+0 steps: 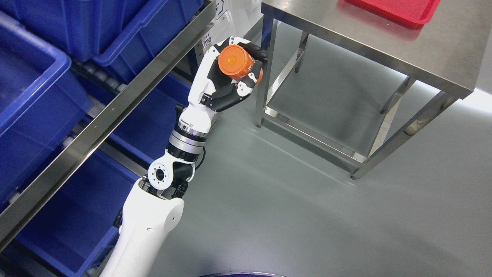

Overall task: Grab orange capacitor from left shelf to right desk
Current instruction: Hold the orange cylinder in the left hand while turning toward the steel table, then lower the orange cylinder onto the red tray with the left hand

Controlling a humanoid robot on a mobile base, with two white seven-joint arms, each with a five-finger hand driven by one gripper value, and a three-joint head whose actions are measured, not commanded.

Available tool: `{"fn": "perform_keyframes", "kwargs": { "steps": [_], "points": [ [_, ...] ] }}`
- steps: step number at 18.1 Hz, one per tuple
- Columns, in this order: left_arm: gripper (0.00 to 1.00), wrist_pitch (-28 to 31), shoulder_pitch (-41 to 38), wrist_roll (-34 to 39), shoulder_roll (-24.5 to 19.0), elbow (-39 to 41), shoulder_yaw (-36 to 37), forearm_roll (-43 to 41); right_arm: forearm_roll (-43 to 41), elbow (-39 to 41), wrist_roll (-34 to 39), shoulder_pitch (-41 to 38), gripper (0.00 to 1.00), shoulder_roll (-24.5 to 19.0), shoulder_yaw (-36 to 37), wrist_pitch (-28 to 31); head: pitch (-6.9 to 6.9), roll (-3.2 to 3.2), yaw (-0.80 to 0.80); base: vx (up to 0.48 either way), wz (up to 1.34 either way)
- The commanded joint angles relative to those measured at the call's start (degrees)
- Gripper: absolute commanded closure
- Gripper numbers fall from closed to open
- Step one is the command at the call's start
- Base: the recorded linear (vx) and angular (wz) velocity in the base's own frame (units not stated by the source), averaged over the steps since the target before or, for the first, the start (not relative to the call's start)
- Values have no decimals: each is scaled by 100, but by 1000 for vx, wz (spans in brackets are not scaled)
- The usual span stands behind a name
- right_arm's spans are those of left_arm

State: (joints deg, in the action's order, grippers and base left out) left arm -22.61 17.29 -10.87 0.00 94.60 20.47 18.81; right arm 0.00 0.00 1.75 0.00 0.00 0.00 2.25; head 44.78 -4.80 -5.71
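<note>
My left hand (pixel 230 73) is raised in the gap between the shelf and the desk, its white and black fingers curled around an orange cylindrical capacitor (pixel 235 61). The capacitor's round flat end faces the camera. The hand is just left of the steel desk's (pixel 403 42) near left leg and below its top. The arm comes up from the bottom left. The right arm does not show.
The steel shelf (pixel 127 96) with several blue bins (pixel 30 100) fills the left side. A red tray (pixel 396 11) lies on the desk at the top right. Grey floor (pixel 292 215) spreads below, and the desk's legs and lower rails stand at centre right.
</note>
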Motion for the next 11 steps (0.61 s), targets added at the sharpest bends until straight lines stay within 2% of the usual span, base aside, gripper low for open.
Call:
{"fn": "perform_keyframes", "kwargs": {
  "steps": [1, 3, 7, 11],
  "points": [
    [95, 11, 29, -12, -100, 6, 149, 0, 0, 132, 1, -194, 0, 100, 70, 4, 0, 0, 0, 267, -293],
    [95, 185, 81, -3, -100, 6, 412, -9, 0, 132, 1, -194, 0, 100, 70, 4, 0, 0, 0, 254, -300],
    [93, 704, 721, 67, -100, -73, 887, -44, 0, 132, 1, -194, 0, 100, 62, 4, 0, 0, 0, 268, -273],
    [93, 1328, 1311, 76, -100, -581, 941, -220, 0, 132, 1, -194, 0, 100, 70, 4, 0, 0, 0, 238, -280]
  ]
}}
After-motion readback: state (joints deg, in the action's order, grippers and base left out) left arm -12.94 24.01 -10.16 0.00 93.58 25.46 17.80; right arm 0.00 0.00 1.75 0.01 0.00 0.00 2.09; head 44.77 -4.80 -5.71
